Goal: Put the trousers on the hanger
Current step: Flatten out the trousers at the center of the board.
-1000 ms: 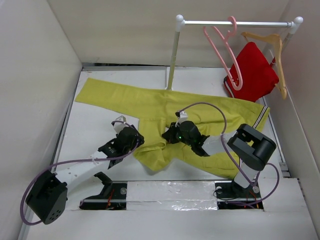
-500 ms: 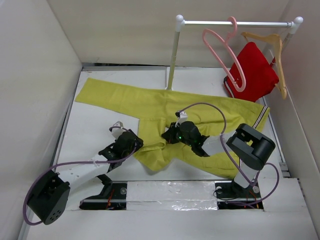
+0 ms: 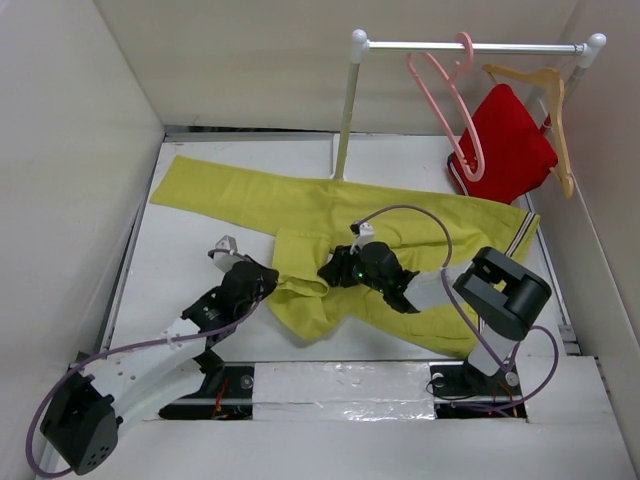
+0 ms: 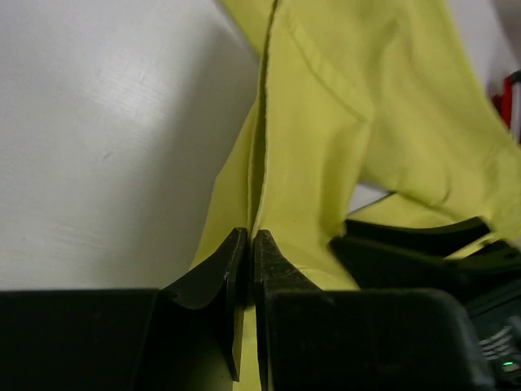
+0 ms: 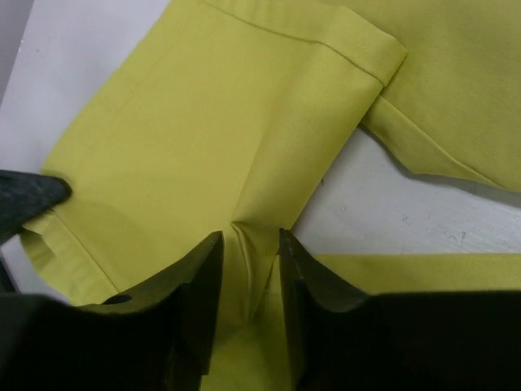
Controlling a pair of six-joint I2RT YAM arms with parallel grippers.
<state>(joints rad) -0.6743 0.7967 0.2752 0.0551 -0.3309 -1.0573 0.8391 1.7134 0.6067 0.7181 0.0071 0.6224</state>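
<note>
The yellow-green trousers (image 3: 300,205) lie spread across the white table, one leg reaching the far left and the striped waistband (image 3: 520,235) at the right. A folded leg end (image 4: 326,122) is bunched between my two grippers. My left gripper (image 3: 268,285) is shut on the edge of that fold (image 4: 250,236). My right gripper (image 3: 335,272) stands open over the same leg, a raised crease of cloth between its fingers (image 5: 250,244). The pink hanger (image 3: 450,100) hangs by its hook on the rail at the back right.
A white rail (image 3: 470,46) on a post (image 3: 345,120) stands at the back. It also carries a light wooden hanger (image 3: 555,120) with a red garment (image 3: 505,145) beneath. White walls close in the table on the left, back and right.
My left gripper has shut on the edge of the folded trouser leg. My right gripper has opened and let go of the cloth. The fold has shifted a little to the left.
</note>
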